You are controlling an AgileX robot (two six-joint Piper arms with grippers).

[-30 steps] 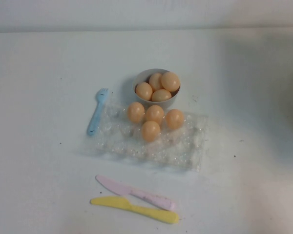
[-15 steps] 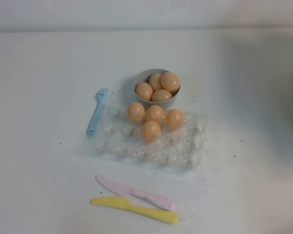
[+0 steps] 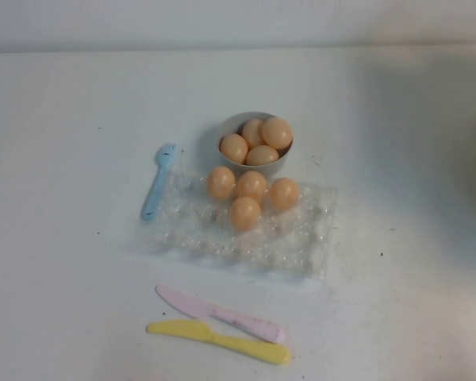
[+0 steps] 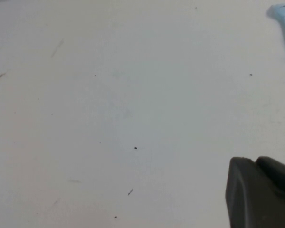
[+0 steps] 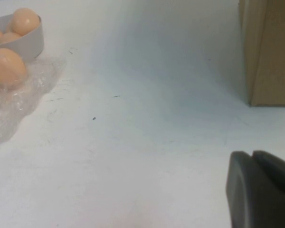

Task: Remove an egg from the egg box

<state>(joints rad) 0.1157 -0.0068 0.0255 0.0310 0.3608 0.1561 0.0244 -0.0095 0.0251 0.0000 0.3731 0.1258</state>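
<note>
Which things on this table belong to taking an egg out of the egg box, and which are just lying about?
Belong to the job:
egg box
eggs in it, e.g. egg
left gripper, over bare table
right gripper, right of the box

Lying about:
bowl of eggs
fork
pink knife
yellow knife
cardboard box

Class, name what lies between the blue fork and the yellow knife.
In the high view, between the blue fork and yellow knife: bare table, then the pink knife.
</note>
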